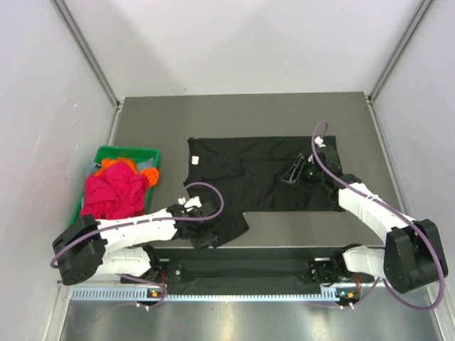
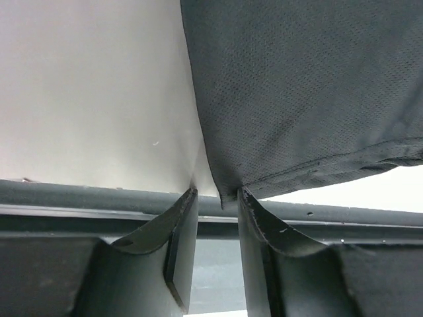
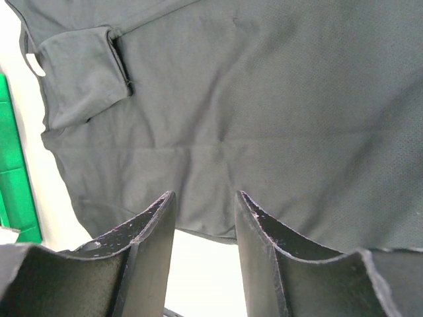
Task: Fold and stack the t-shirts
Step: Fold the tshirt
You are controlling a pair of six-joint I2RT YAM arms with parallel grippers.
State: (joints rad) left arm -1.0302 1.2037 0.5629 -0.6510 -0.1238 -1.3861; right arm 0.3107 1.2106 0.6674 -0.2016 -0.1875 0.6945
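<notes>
A black t-shirt (image 1: 263,177) lies spread flat across the middle of the table, with a small white neck label (image 1: 195,160) at its left end. My left gripper (image 1: 205,238) sits at the shirt's near-left corner. In the left wrist view its jaws (image 2: 217,191) stand apart, and the corner of the black cloth (image 2: 304,86) hangs just between the tips, against the right finger (image 2: 254,218). My right gripper (image 1: 293,172) hovers over the shirt's right half. It is open (image 3: 205,195) with nothing between its fingers, and the cloth's edge (image 3: 264,99) lies just past them.
A green bin (image 1: 128,149) stands at the table's left edge, holding a crumpled magenta shirt (image 1: 114,193) and an orange one (image 1: 117,163). Its green wall (image 3: 13,165) also shows in the right wrist view. Grey walls enclose the table.
</notes>
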